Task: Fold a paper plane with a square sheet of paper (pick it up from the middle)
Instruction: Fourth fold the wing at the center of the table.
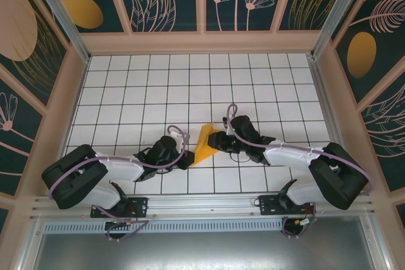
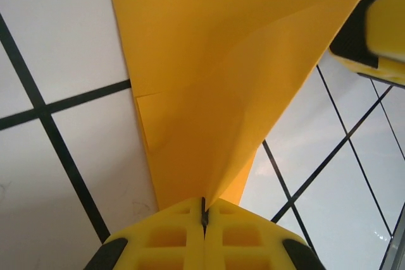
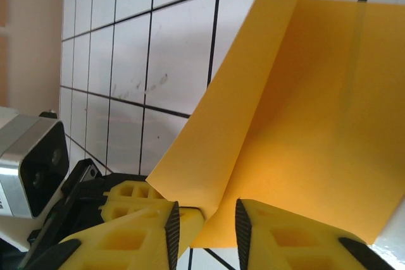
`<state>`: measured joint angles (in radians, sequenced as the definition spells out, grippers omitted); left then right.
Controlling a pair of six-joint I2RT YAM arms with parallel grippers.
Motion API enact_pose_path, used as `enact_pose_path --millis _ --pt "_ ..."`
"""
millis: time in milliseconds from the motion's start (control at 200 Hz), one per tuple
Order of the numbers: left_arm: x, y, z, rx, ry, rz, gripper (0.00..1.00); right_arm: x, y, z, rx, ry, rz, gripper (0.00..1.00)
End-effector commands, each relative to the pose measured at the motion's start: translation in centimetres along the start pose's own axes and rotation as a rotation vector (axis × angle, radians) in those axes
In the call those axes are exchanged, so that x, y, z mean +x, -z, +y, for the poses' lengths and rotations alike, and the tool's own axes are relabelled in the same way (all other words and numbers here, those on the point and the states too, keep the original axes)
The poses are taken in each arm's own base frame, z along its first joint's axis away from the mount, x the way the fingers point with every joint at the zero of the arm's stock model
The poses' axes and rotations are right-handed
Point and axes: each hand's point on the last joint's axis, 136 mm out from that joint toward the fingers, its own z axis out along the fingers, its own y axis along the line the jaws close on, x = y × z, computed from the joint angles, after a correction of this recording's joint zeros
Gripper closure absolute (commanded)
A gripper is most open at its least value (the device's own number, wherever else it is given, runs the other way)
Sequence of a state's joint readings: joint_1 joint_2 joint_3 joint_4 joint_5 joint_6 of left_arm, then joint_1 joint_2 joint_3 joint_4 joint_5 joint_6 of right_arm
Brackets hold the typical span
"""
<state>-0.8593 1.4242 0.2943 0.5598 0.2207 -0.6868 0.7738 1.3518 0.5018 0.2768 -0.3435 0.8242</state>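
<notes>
The white gridded counter point(image 1: 126, 74) carries the work close to the middle of its near edge, where the two arms reach inward and meet. Between them is the square sheet of paper point(image 1: 204, 145), already a creased, pointed orange-yellow wedge and not yet a slim dart. It stands up off the counter rather than lying flat, its point towards the near edge. The left gripper point(image 2: 204, 203) has its jaws pressed together on the narrow near end of the wedge, and the paper fans out from that pinch. The right gripper point(image 3: 207, 213) is at the opposite side with its jaws a little apart and a raised flap of the paper's edge sitting between them. Whether they bite on that flap or merely straddle it I cannot tell. My reading is that one of the middle folds is in hand, with the left side anchoring and the right working a flap. The next move likely calls for a firm hold by the right gripper, then swinging the flap over along the centre crease without tearing it from the left's pinch.
</notes>
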Motion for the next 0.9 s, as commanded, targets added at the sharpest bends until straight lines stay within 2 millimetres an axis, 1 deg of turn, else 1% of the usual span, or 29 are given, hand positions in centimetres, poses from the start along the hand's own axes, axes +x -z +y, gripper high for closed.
enact_pose_path --millis 0,90,245,370,415,515,540,630,715,826,896 --pt "0.0 -0.3 -0.6 0.049 0.022 0.01 1.0 -0.8 -0.5 2.4 -0.08 0.028 -0.01 0.72" --pt "0.2 -0.6 -0.3 0.031 0.016 0.03 1.0 -0.5 -0.9 2.3 -0.075 0.024 0.005 0.76" --pt "0.6 -1.1 0.0 0.016 -0.006 0.061 1.0 -0.1 -1.3 1.4 -0.053 -0.01 0.009 0.76" --pt "0.4 -1.3 -0.3 0.021 -0.014 0.068 1.0 0.6 -1.8 1.9 -0.09 -0.014 0.05 0.76" --pt "0.5 -1.4 -0.3 0.023 -0.006 0.075 1.0 0.5 -2.0 1.8 -0.078 -0.021 0.043 0.76" --pt "0.8 -1.5 0.3 0.004 0.05 0.07 1.0 0.2 -2.4 0.6 -0.027 -0.054 0.017 0.77" --pt "0.8 -1.6 0.1 0.017 0.061 0.073 1.0 0.1 -2.6 0.3 -0.012 -0.063 0.013 0.77" --pt "1.2 -1.9 -0.2 0.036 0.088 0.102 1.0 -0.1 -3.2 0.3 -0.015 -0.07 0.014 0.78" --pt "1.3 -2.0 -0.3 0.043 0.098 0.111 1.0 -0.6 -3.2 0.4 -0.014 -0.083 -0.005 0.78" --pt "1.2 -1.8 -0.1 0.031 0.118 0.099 1.0 -0.9 -3.4 -0.3 0.012 -0.092 -0.013 0.78" --pt "1.2 -1.8 -0.4 0.043 0.124 0.107 1.0 -1.2 -3.4 -0.4 0.01 -0.099 -0.022 0.78"
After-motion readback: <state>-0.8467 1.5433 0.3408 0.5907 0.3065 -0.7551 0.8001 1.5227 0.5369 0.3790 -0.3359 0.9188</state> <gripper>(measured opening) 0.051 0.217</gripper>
